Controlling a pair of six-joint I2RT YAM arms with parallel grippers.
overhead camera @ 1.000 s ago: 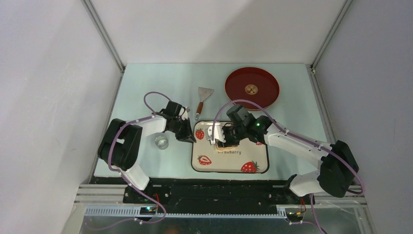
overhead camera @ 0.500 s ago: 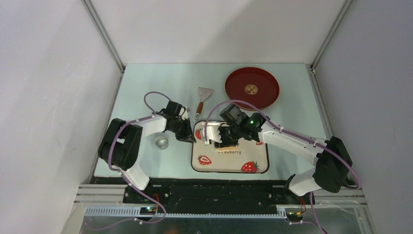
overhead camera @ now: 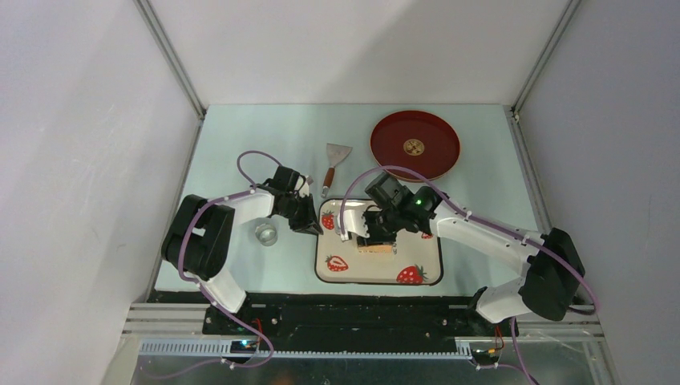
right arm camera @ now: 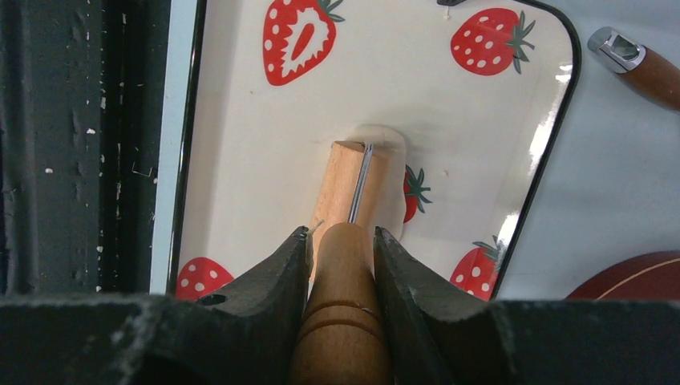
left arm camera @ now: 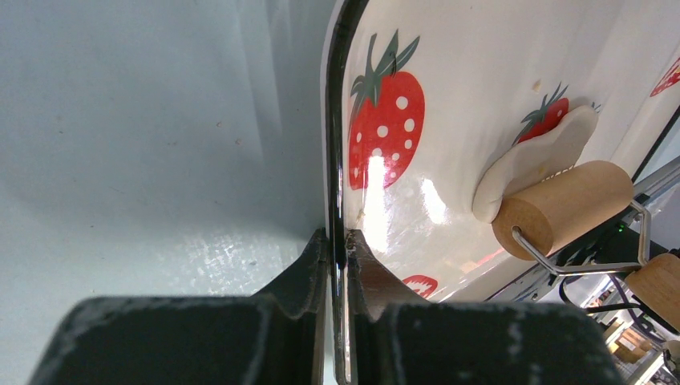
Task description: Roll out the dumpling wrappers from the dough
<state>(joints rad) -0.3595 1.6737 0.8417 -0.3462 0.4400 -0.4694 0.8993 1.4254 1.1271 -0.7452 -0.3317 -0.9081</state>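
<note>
Left gripper (left arm camera: 337,241) pinching strawberry tray (left arm camera: 465,72) rim, right gripper (right arm camera: 341,241) clamped on rolling pin (right arm camera: 341,188) handle, roller pressing dough (left arm camera: 537,156)

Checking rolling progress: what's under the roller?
Flattened dough lies on the tray, its edge showing past the roller; the part directly beneath the roller is covered.

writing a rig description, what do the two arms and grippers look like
The left arm and right arm have white shells, bulky black joints and a purple cable looped along each. A green light glows on the right wrist. The left gripper and right gripper have black, speckled fingers.
</note>
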